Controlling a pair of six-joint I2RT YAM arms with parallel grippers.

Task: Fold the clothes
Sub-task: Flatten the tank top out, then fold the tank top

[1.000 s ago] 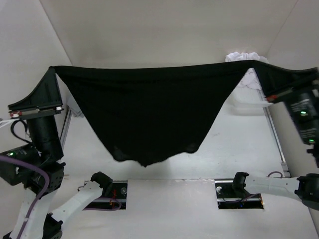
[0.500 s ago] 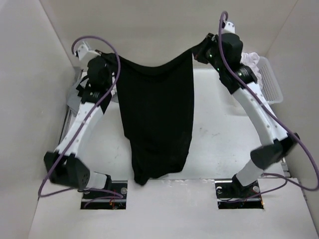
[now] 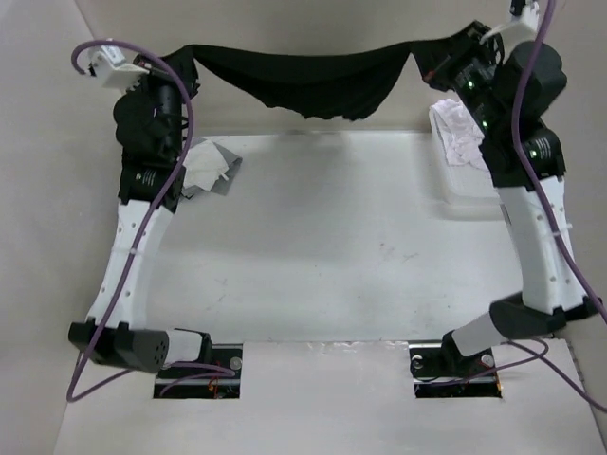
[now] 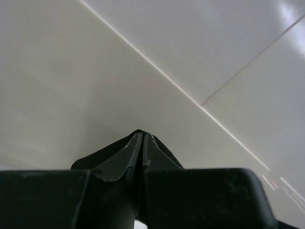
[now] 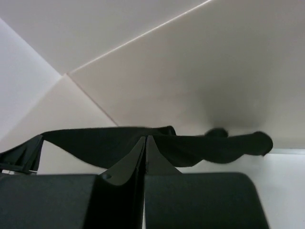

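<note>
The clothes (image 3: 303, 81), a black tank top, hang in the air at the far back of the table, stretched sideways between both grippers with the middle sagging. My left gripper (image 3: 187, 59) is shut on its left end and my right gripper (image 3: 423, 59) is shut on its right end. In the right wrist view the shut gripper (image 5: 146, 138) pinches the black fabric (image 5: 95, 143), which runs off to both sides against the back wall. In the left wrist view the gripper (image 4: 142, 134) is pressed shut and points at the bare wall, with little of the fabric showing.
A small heap of grey and white cloths (image 3: 211, 166) lies at the back left of the table, under the left arm. White garments (image 3: 455, 133) sit in a clear bin (image 3: 474, 204) at the back right. White walls close in the table at the left, back and right.
Half a second ago the tank top hung down long onto the table from both grippers. Now both arms have swung it up and farther back, pulled wide and clear of the table.
</note>
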